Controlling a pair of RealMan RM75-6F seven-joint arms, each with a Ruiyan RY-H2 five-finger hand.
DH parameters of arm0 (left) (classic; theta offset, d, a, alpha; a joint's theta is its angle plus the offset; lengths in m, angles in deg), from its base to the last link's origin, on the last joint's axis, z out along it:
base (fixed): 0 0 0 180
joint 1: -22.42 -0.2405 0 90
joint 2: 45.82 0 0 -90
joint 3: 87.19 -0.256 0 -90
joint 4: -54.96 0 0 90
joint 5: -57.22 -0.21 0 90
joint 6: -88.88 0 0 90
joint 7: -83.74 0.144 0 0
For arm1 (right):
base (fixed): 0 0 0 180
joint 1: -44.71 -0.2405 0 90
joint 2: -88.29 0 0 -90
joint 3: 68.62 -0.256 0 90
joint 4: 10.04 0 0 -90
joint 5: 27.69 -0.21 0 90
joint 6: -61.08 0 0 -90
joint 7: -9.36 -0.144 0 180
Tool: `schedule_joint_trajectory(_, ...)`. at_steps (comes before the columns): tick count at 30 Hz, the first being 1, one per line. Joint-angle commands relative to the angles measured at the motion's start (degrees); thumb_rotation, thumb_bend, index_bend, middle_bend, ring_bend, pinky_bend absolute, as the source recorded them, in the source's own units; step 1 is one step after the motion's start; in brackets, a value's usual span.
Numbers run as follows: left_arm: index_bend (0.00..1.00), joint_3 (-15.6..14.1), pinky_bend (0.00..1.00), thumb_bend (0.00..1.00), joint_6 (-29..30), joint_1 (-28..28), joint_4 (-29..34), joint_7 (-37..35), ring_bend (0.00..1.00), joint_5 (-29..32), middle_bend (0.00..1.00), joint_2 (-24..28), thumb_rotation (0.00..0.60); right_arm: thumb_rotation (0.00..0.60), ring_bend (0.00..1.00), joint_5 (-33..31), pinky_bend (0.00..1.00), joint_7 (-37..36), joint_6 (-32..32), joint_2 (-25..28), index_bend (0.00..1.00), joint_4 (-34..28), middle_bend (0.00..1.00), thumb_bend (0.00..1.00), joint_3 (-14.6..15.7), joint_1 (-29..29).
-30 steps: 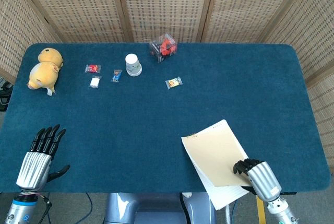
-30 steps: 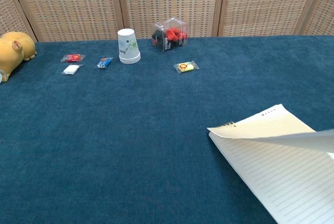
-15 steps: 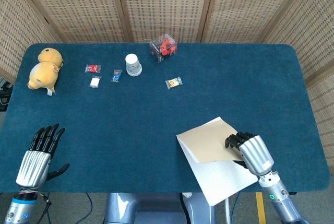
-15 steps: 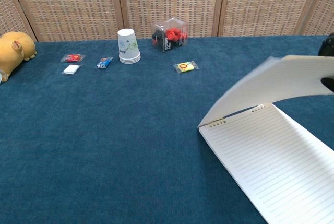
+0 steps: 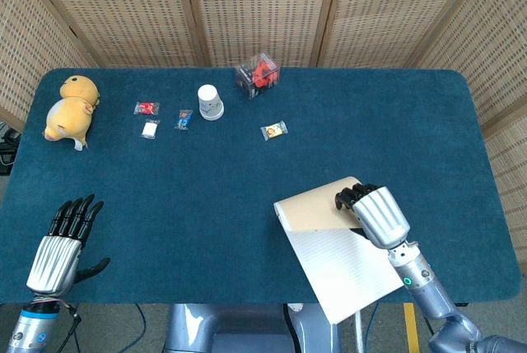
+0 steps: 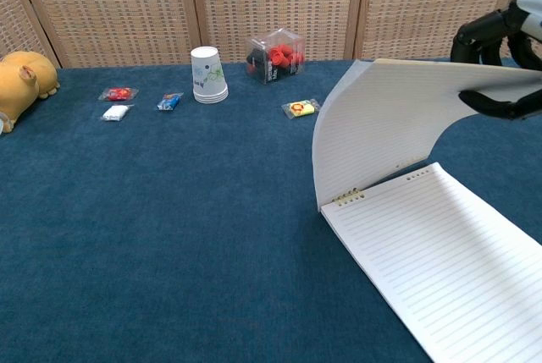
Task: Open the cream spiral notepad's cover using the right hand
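Note:
The cream spiral notepad (image 5: 342,267) (image 6: 440,253) lies at the table's near right edge, its lined first page showing. Its cream cover (image 5: 313,209) (image 6: 381,126) is lifted and curls up over the spiral edge toward the left. My right hand (image 5: 370,209) (image 6: 500,50) pinches the cover's free edge and holds it high above the page. My left hand (image 5: 62,242) hovers at the near left corner with its fingers straight and apart, holding nothing; it shows only in the head view.
A white paper cup (image 5: 211,102), a clear box of red pieces (image 5: 258,74), several small wrapped sweets (image 5: 274,131) and a yellow plush toy (image 5: 70,109) sit along the far half of the blue table (image 5: 206,188). Woven screens stand behind.
My right hand has raised the cover from almost flat to steeply lifted, swinging it up and leftward. The lined page is now exposed. The left hand has not moved.

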Motion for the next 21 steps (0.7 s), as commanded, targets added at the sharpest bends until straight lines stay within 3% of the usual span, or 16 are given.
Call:
schedule_joint_trajectory(1, 0.0, -0.03, 0.04, 0.01, -0.03, 0.02, 0.03, -0.11, 0.0, -0.01, 0.0, 0.0, 0.6, 0.6, 0.61, -1.12, 0.78, 0.82, -1.41, -0.24, 0.7, 0.05, 0.7, 0.58, -1.09, -1.19)
schedule_joint_trajectory(21, 0.0, -0.15, 0.04, 0.01, -1.31, 0.56, -0.4, -0.65, 0.0, 0.85, 0.0, -0.14, 0.6, 0.6, 0.58, -8.43, 0.76, 4.8, -9.97, -1.17, 0.64, 1.35, 0.64, 0.53, -7.53, -10.22)
